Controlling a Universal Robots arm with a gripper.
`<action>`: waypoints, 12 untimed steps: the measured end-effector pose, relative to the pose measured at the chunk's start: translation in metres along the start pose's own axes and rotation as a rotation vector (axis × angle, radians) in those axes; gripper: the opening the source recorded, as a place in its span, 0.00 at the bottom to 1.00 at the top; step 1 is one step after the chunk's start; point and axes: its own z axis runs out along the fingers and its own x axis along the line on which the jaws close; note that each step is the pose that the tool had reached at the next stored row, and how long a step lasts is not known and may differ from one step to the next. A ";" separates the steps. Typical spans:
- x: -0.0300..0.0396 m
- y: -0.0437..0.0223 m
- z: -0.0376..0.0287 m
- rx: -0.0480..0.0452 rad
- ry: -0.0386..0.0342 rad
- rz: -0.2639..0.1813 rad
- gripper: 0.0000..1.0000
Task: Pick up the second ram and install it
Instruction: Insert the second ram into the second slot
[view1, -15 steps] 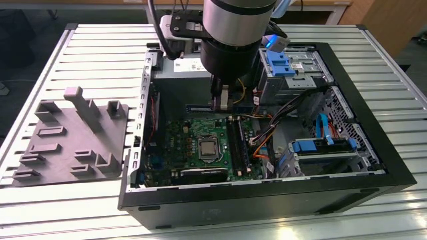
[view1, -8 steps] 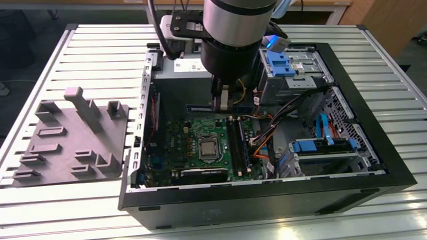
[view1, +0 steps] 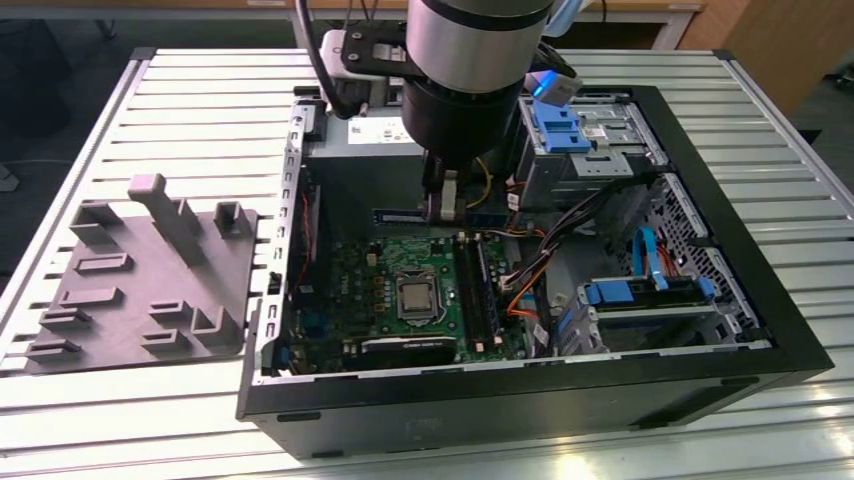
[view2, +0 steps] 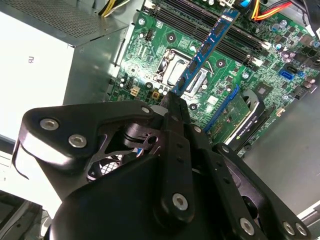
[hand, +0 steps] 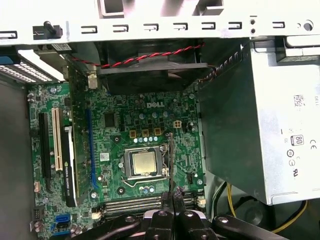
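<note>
My gripper (view1: 447, 200) hangs inside the open computer case, shut on the second ram (view1: 400, 214), a slim blue-green stick lying level just above the motherboard's back edge. The second wrist view has the ram (view2: 205, 47) reaching out from my gripper (view2: 172, 97) over the CPU socket towards the long black memory slots (view2: 210, 20). It stands edge-on in the first wrist view, the ram (hand: 171, 160) a thin line rising from my gripper (hand: 173, 197) beside the socket. The slots (view1: 474, 290) run along the board on the exterior view's right of the CPU (view1: 416, 297).
The grey power supply (view1: 360, 150) sits close behind the gripper. Blue drive brackets (view1: 561, 125) and bundled cables (view1: 534, 260) crowd the exterior view's right of the case. A graphics card (view1: 407, 350) lies at the board's near edge. A grey moulded tray (view1: 134, 290) rests outside on the slatted table.
</note>
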 end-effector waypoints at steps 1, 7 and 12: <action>0.0000 0.0000 0.0000 0.0002 -0.0001 0.001 0.12; 0.0000 -0.0003 0.0000 0.0009 -0.0005 0.008 0.12; 0.0000 -0.0004 0.0000 0.0016 -0.0008 0.013 0.12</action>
